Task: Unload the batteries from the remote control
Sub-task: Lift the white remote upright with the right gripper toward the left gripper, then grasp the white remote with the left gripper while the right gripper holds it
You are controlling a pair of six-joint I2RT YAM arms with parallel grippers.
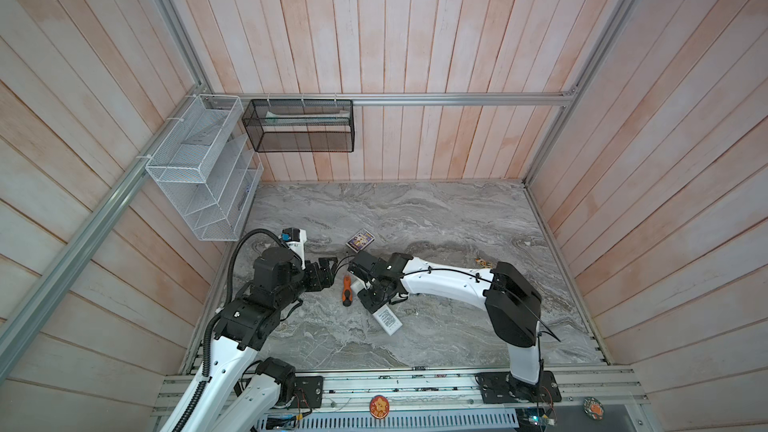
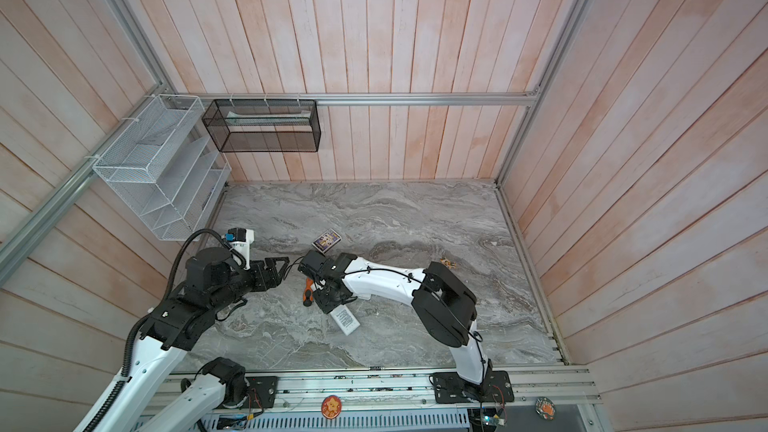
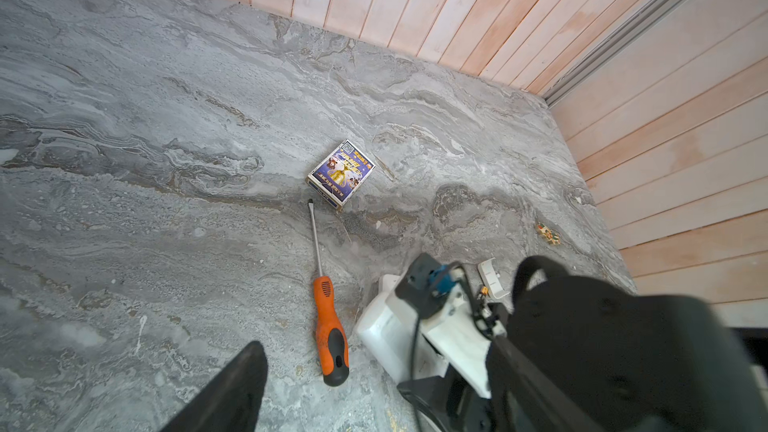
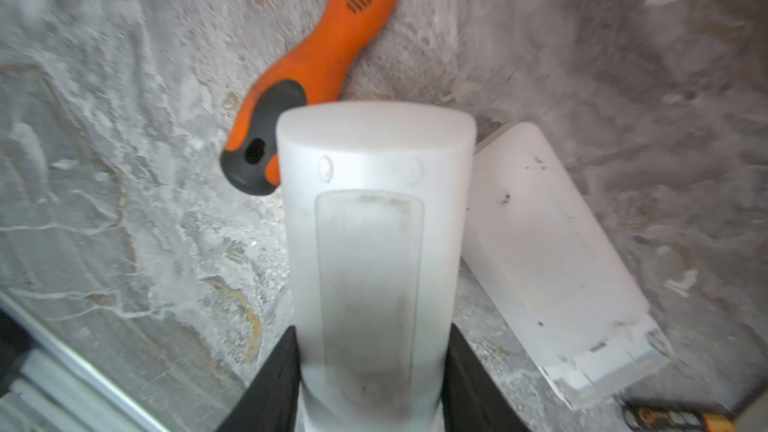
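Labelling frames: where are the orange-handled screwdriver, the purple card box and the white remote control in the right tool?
Orange-handled screwdriver (image 3: 327, 320): left wrist view, handle.
Purple card box (image 3: 341, 174): left wrist view, printed top face.
White remote control (image 4: 370, 243): right wrist view, body middle.

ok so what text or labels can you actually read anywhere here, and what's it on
Nothing reads clearly.
card box: lettering and a QR code, too small to read.
white remote: block of fine print, too blurred to read.
screwdriver: no marking that shows.
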